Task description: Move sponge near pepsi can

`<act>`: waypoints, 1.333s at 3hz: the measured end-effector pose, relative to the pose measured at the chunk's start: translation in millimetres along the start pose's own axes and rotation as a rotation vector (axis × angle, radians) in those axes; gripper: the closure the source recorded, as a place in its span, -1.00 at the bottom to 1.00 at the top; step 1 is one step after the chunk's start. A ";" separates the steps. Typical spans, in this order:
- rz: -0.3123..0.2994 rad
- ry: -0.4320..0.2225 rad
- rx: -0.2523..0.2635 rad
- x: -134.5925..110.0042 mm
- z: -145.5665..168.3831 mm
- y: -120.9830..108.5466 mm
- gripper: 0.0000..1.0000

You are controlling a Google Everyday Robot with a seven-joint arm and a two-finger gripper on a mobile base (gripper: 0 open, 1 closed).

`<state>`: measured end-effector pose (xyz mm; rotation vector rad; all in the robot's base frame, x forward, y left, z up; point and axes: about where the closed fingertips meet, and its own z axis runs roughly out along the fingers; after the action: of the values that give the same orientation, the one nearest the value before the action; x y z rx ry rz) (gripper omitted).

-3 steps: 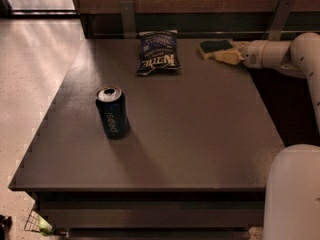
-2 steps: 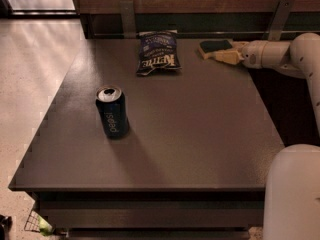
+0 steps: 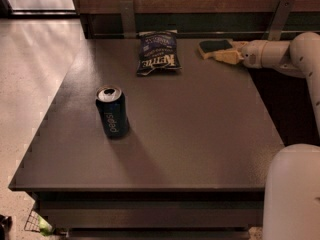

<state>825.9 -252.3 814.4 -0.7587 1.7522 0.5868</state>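
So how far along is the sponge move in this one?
Early. Done: the tool is at the sponge, at the far right edge of the table. In hand: the grasp; whether it grips yet is unclear. Left: the whole carry, since the sponge sits far from the pepsi can, upright at left front, and the set-down beside it.

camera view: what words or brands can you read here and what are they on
"pepsi": white letters running down the side of the pepsi can.
"KETTLE": large pale letters on the dark blue chip bag.
The smaller print on the chip bag is too blurred to read.
No text shows on the sponge or on the gripper, which sits at the sponge at the far right of the table.
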 end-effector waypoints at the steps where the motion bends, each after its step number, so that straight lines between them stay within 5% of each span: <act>1: 0.000 0.000 0.000 -0.4 -0.2 0.0 1.00; 4: 0.000 0.000 0.000 -0.6 -0.4 0.0 1.00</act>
<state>825.8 -252.5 815.1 -0.7586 1.7523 0.5864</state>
